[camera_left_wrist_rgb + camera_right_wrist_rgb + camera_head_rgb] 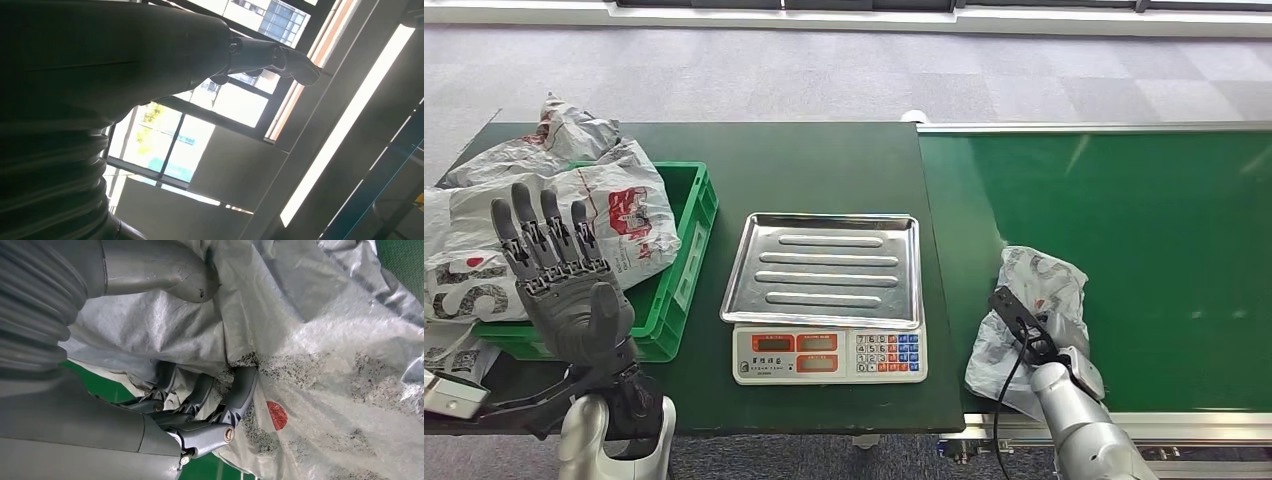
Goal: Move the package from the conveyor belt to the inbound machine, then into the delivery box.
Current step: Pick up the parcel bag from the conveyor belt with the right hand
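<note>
From the head view, a crumpled grey package (1032, 300) is lying on the green belt (1144, 250) close to its near edge and just beside the table (824, 160), its long axis running from the near edge away from the robot. The right hand (1049, 345) is sitting at the package's near end, under a dark wrist camera, so its fingers are hidden here. The left hand (559, 285) is hovering raised and released, fingers spread and pointing up, holding nothing, in front of a green box (686, 250) that is holding other grey bags (544, 215). A scale (829, 300) with a steel tray is standing between box and belt. In the left wrist view, the left hand (120, 55) is showing dark against bright windows, with nothing in it. In the right wrist view, the right hand (165, 405) is pressing into the package (320, 360), dark fingers (242, 390) and thumb closing on its folds, grasping the plastic.
</note>
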### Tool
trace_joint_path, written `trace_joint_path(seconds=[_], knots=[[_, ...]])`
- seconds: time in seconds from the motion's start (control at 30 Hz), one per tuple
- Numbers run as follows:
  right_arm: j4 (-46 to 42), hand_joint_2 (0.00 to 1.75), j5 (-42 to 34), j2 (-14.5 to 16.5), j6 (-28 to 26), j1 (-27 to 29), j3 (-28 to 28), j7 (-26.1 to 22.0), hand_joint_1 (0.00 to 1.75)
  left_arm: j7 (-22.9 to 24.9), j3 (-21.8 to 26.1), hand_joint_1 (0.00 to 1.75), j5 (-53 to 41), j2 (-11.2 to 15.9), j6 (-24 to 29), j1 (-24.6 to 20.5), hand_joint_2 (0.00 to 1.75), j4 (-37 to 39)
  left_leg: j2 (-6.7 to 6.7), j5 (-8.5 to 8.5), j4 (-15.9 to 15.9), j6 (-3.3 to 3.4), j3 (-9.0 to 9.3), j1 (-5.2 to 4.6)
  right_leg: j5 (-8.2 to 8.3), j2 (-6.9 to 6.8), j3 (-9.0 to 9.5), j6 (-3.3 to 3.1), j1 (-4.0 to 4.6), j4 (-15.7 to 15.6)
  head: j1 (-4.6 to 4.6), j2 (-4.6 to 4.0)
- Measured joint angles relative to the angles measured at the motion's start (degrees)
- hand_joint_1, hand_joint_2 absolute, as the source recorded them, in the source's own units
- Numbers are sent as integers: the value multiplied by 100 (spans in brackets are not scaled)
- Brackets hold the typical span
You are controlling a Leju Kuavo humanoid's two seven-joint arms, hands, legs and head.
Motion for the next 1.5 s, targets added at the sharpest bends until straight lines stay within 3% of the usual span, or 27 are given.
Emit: trace_joint_path(seconds=[0.47,0.57,0.73,1.0,1.27,1.3,1.4,1.43,1.5], knots=[[15,175,35,1,-64,-5,23,-133,175,-1,0,0,-20,-2,21,8,175,-36,0,-1,0,1,-3,1,-2,-3,0,-1,-1,-1,1,0],[14,175,48,5,-279,3,23,-423,175,10,1,0,-31,-3,21,13,175,-63,-1,0,0,1,-7,1,-1,-3,0,0,-3,-1,1,0],[-150,175,-144,84,-643,88,52,-1396,175,7,22,0,-63,-4,25,58,175,-150,-2,6,0,9,-30,0,5,-2,-22,5,-11,2,3,0],[-1109,175,-525,323,-1054,378,406,-1802,175,-3,99,0,-128,-4,28,131,175,-246,-35,18,-1,14,-71,0,7,-25,-56,7,-11,6,2,0],[-3361,175,-972,650,-1305,1169,1046,-1445,175,-9,146,0,-133,-4,101,209,175,-349,-36,17,-1,14,-103,0,3,-25,-88,7,-13,6,1,0],[-3569,175,-976,679,-1314,1237,1087,-1400,140,-9,146,0,-133,-4,103,213,175,-354,-36,17,-1,14,-104,0,3,-25,-89,7,-13,6,1,0],[-4002,175,-882,742,-1354,1377,1137,-1245,9,-7,146,0,-133,-4,106,222,175,-371,-35,17,-1,14,-104,0,3,-25,-89,7,-13,5,1,0],[-4091,175,-719,754,-1402,1406,1140,-1099,0,-3,146,0,-133,-4,106,223,175,-378,-35,17,0,14,-104,0,3,-25,-89,7,-13,5,1,0],[-4178,175,-40,763,-1553,1431,1141,-507,0,21,146,0,-133,-5,106,224,175,-390,-34,17,0,14,-104,0,3,-25,-89,8,-13,5,1,0]])
